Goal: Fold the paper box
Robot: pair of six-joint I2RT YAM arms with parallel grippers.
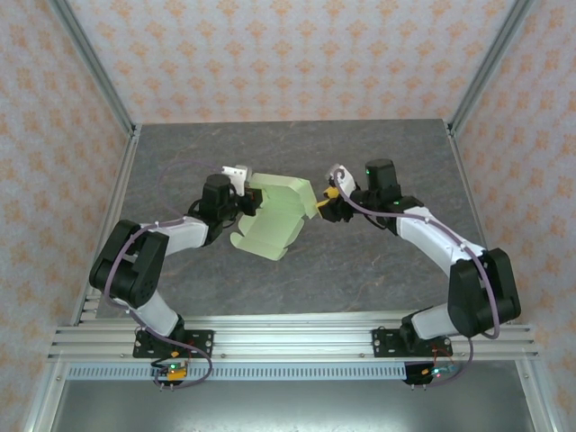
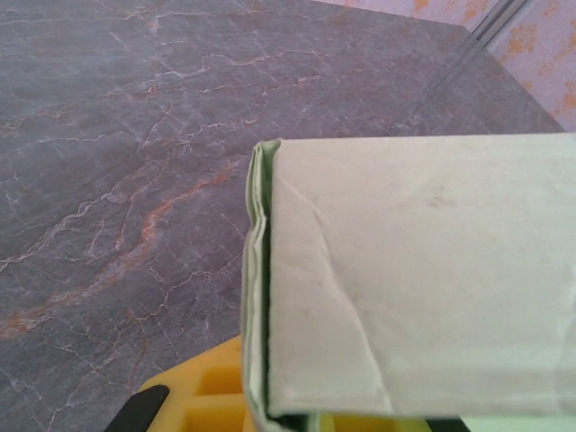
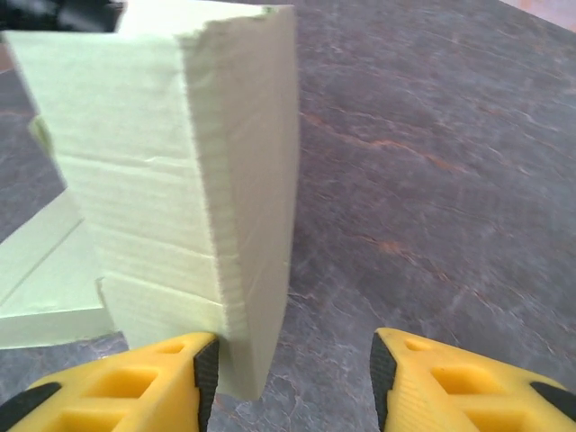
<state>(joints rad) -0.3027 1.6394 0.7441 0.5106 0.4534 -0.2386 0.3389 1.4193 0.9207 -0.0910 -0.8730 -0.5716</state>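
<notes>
My left gripper (image 1: 243, 203) clamps the paper box (image 1: 274, 220), light card that I reckon buckles easily, while my right gripper (image 3: 294, 355) gapes astride its stiffer folded edge.

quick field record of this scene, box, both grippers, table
paper box: pale green card, partly folded, one wall raised, rounded flaps spread at the near side
left gripper: shut on the paper box's left edge
right gripper: open, jaws astride the raised wall at the box's right end, the wall close to one finger
table: dark grey, marbled
fold: not finished
</notes>
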